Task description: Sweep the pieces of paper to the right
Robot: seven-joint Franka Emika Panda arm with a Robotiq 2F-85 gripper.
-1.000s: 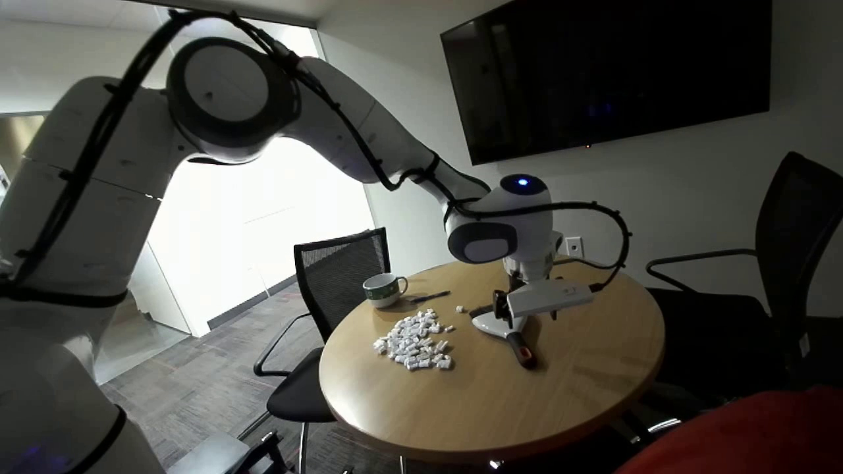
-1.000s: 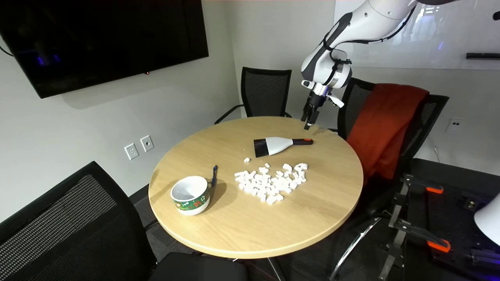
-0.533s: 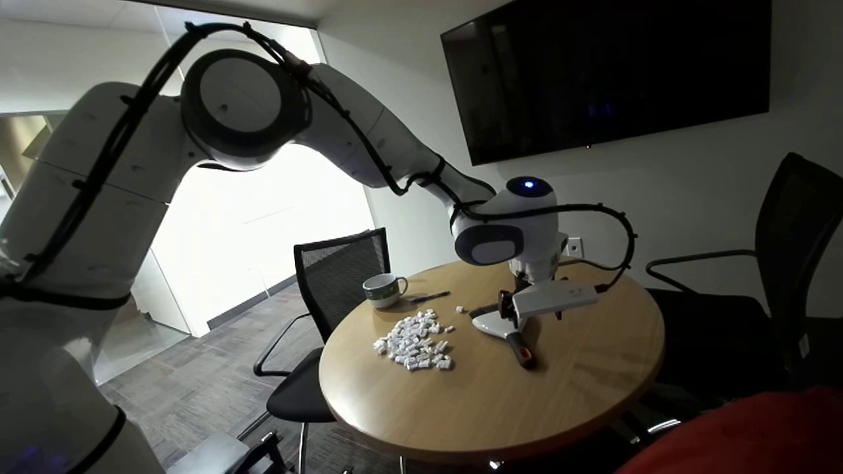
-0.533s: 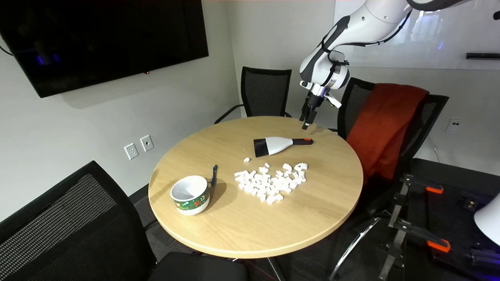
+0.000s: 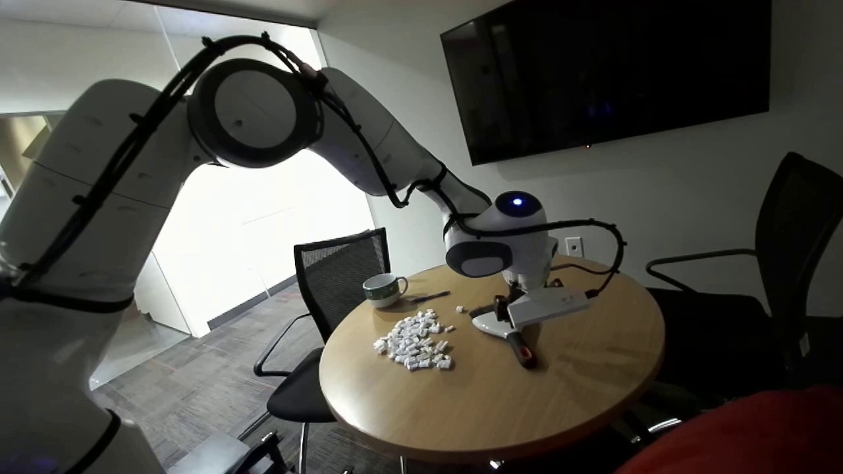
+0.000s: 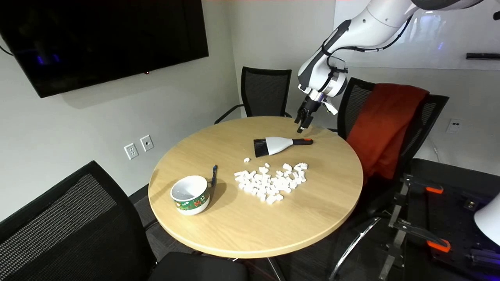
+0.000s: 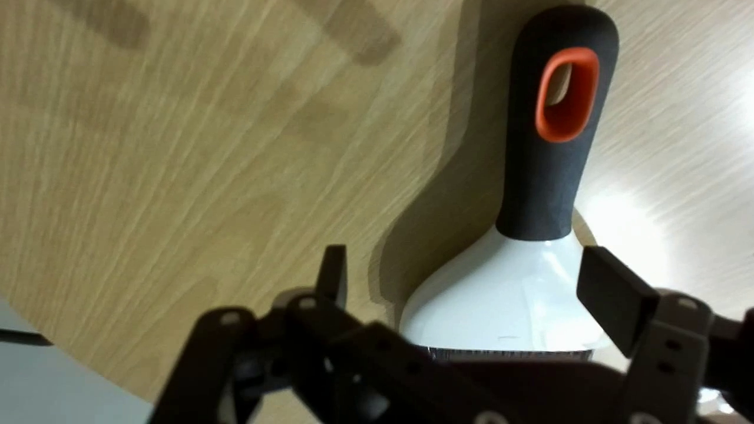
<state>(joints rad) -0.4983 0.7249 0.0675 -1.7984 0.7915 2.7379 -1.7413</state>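
- Wrist view: the pincer (image 7: pixel 462 277) stands wide, and the white body of the brush (image 7: pixel 506 300) appears between its two sides.
- In both exterior views, the pieces of paper (image 6: pixel 265 182) lie as a loose cluster on the bench (image 6: pixel 234 236), apart from the brush.
- In an exterior view, the cup (image 6: pixel 191 203) stands near them, with a pen (image 6: pixel 214 175) beside it.

Both exterior views overlooking table (image 6: pixel 234 222), wrist view close above brush (image 7: pixel 535 212)

Paper bits (image 6: pixel 268 186) dot the worktop (image 6: pixel 234 232) near the brush (image 6: pixel 278 145). A pen (image 6: pixel 214 175) lies beside the mug (image 6: pixel 192 204). The pincer (image 6: pixel 299 125) hangs near the brush, jaws apart.
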